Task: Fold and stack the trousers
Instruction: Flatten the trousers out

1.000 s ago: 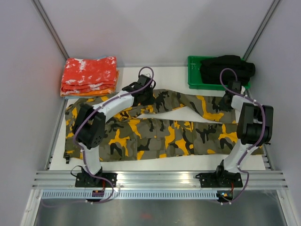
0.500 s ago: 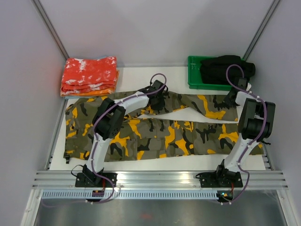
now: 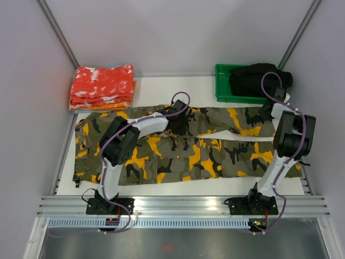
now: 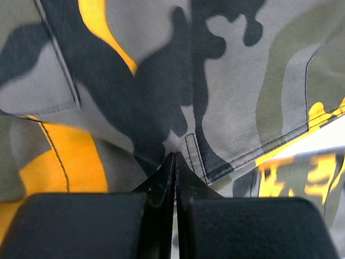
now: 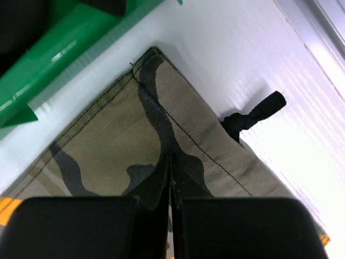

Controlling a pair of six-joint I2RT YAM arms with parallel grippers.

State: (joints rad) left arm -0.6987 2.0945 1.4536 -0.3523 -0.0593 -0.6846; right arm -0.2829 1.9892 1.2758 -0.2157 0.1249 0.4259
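Olive-grey, black and yellow-orange camouflage cloth trousers (image 3: 188,156) lie flat lengthwise across the white table (image 3: 172,87), unfolded. My left gripper (image 4: 175,159) is fully closed, tips on the far leg mid-length; can't tell if fabric is caught. My right gripper (image 5: 170,159) is likewise closed, at that leg's hem corner beside a black tie cord (image 5: 253,114). Risk: no real pinch, so the leg slips and bunches mid-fold. The hem could also snag the green plastic tray (image 3: 221,87) nearby.
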